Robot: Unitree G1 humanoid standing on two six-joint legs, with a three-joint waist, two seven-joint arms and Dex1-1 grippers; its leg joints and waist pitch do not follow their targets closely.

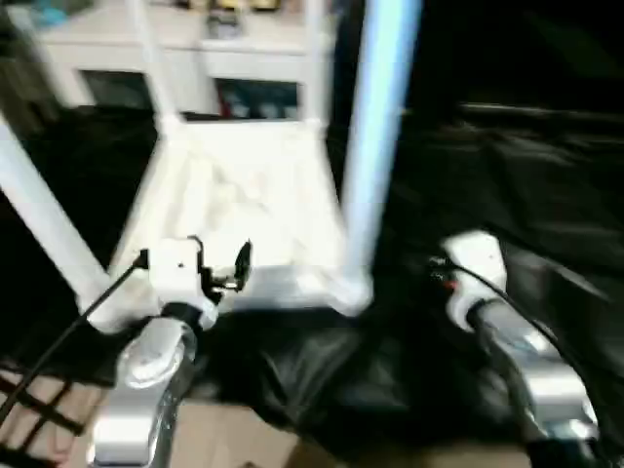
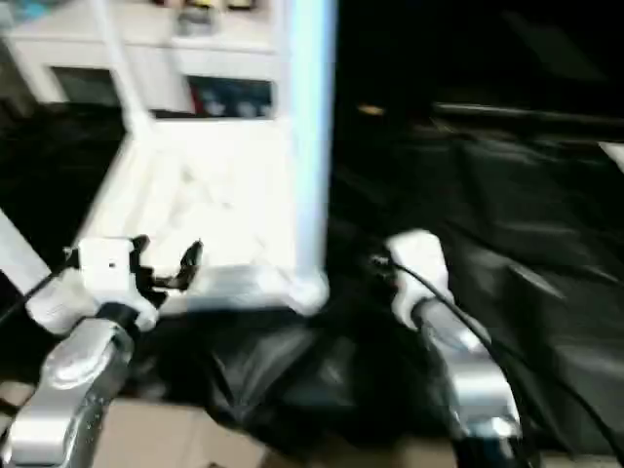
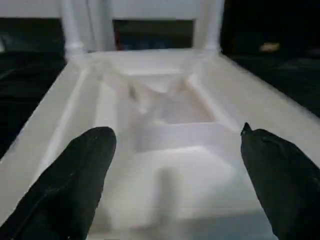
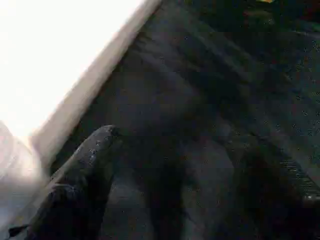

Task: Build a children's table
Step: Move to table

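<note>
The left gripper (image 1: 219,263), fingers spread and empty, hovers at the near edge of the upturned tabletop (image 1: 244,205), mid-frame, long axis running away from the camera. Legs (image 1: 375,146) stand upward. Right gripper (image 4: 165,165): one finger visible, state unclear. Black cloth (image 1: 507,185) beneath; white cabinet (image 1: 195,58) behind.

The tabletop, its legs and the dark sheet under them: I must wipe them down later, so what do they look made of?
The tabletop looks like moulded white plastic with a smooth, faintly glossy finish: its underside shows cast ribs and recesses. The legs look like the same smooth white plastic, as plain tubes. The dark sheet looks like thin black plastic film, being wrinkled and shiny, though it could be coated cloth.
</note>
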